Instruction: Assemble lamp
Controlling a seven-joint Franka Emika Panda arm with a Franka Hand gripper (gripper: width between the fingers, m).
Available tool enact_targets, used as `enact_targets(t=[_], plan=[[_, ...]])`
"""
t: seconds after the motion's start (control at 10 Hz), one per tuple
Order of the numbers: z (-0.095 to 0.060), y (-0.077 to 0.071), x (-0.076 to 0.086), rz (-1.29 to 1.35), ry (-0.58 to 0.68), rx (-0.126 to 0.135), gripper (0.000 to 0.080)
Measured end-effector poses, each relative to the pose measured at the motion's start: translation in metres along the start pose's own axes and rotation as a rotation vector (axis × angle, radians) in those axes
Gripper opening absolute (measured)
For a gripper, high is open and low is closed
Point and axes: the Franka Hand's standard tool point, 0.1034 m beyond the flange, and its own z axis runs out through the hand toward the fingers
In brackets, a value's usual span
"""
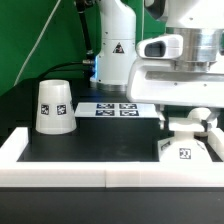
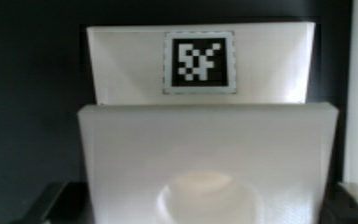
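The lamp base (image 1: 186,152) is a white block with sloping sides and a flat top plate, with a tag on its side, lying on the black table at the exterior view's right. The bulb (image 1: 186,124) is on the table behind it. My gripper (image 1: 186,116) hangs straight above, its jaws down around the base's top plate. In the wrist view the base (image 2: 202,120) fills the middle and its tag faces the camera. The base's top plate (image 2: 202,190) sits between my dark fingers (image 2: 48,205), with no gap on either side. My gripper (image 2: 199,207) is closed on it. The cup-shaped shade (image 1: 53,105) stands mouth down at the exterior view's left.
The marker board (image 1: 110,108) lies flat behind the middle of the table. Behind it rises the white robot pedestal (image 1: 118,45) with a triangle sign. A raised white rim (image 1: 60,168) borders the table's near edge and left side.
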Motion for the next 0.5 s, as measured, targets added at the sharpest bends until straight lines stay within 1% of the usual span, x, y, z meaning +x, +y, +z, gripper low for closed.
enact_targets(t=[0.1, 0.2, 0.3, 0.5], plan=[[0.0, -0.006, 0.002, -0.013, 0.005, 0.001, 0.0535], [0.0, -0.014, 0.005, -0.045, 0.008, -0.006, 0.0535], [0.0, -0.016, 0.009, -0.084, 0.014, -0.008, 0.0535], [0.0, -0.016, 0.026, -0.132, 0.037, -0.002, 0.0535]])
